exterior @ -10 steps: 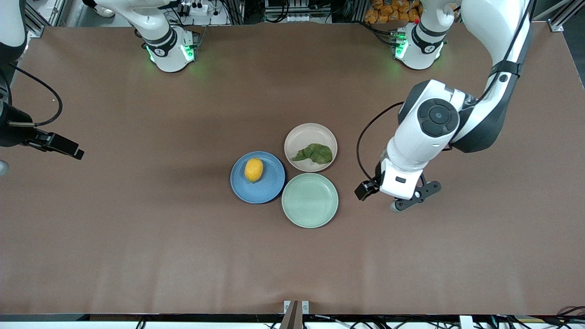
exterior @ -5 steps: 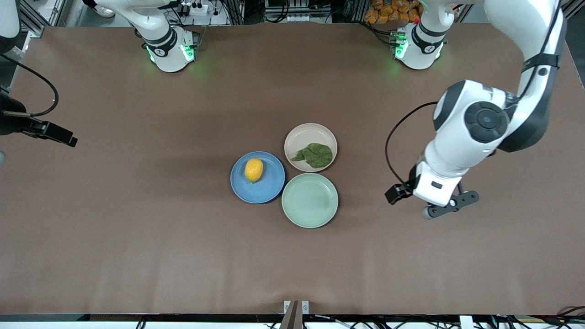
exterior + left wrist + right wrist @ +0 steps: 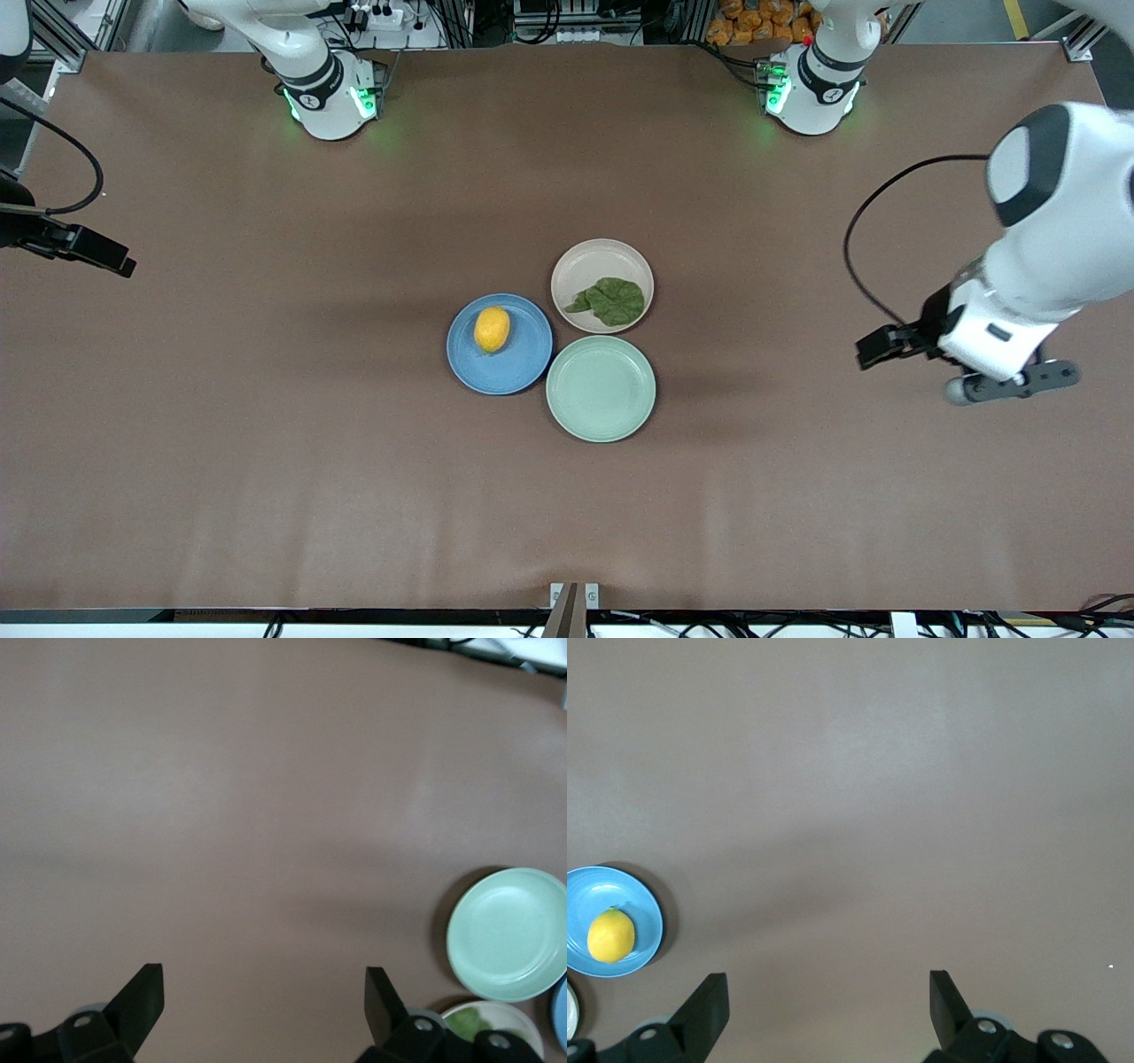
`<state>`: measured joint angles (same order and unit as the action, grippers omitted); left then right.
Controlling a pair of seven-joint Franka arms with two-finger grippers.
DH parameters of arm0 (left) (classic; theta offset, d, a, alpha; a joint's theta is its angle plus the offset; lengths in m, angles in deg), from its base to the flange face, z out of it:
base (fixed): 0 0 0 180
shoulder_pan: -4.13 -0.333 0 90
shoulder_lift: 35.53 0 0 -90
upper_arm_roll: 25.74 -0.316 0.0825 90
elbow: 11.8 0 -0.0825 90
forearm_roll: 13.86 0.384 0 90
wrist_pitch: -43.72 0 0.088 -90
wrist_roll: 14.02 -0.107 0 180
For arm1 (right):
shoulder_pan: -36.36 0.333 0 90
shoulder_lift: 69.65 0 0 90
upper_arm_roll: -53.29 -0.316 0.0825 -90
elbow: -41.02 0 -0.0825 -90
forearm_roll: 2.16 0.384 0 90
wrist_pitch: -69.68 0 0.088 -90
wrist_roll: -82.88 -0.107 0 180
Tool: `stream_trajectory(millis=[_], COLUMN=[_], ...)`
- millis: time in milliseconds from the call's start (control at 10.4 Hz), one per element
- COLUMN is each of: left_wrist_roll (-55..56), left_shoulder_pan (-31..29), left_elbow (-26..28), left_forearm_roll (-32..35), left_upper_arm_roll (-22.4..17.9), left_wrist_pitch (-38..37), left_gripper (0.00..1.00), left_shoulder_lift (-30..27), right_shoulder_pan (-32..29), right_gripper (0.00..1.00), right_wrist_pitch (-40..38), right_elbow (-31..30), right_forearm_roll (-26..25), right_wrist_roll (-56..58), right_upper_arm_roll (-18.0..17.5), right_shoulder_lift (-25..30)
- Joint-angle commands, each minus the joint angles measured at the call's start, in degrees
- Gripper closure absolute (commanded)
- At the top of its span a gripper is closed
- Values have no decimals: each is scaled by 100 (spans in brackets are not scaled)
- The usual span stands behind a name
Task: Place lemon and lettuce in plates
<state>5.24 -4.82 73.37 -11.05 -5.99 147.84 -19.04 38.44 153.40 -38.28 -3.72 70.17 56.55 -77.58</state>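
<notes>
— As the lemon (image 3: 492,329) lay in the blue plate (image 3: 523,363) and the lettuce (image 3: 613,299) in the beige plate (image 3: 592,259), what remained?

— Clean retreats: the left gripper (image 3: 263,1001), fingers spread and empty, had swung farther toward its table end; the right gripper (image 3: 828,1001), likewise open, waited over bare table.

Yellow lemon (image 3: 492,329) on blue plate (image 3: 518,368), dark-green lettuce (image 3: 611,299) on beige plate (image 3: 594,261), mint-green plate (image 3: 601,388).

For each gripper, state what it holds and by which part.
Nothing is held. The left gripper and right gripper are open over bare table; the lemon and lettuce lie on plates.
</notes>
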Motion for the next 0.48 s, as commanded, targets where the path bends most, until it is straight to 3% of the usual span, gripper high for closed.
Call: stream_trajectory(millis=[0, 192, 384], left_wrist_roll=[-605, -643, -643], left_shoulder_pan=[25, 34, 52], left_elbow=[-157, -307, -308], left_forearm_roll=[-263, -254, -237], left_upper_arm_roll=[-321, -366, -383], left_wrist_pitch=[-706, -1515, -1763], left_gripper=[0, 0, 0], left_shoulder_lift=[-383, -550, -849], right_shoulder_pan=[-23, -14, 38], right_gripper=[0, 0, 0], right_wrist_pitch=[-109, -337, -338], right_elbow=[47, -59, -94], right_forearm_roll=[-37, -29, -20], right_wrist_roll=[49, 41, 23], right_upper_arm_roll=[-202, -229, -238], right_shoulder_lift=[159, 283, 292])
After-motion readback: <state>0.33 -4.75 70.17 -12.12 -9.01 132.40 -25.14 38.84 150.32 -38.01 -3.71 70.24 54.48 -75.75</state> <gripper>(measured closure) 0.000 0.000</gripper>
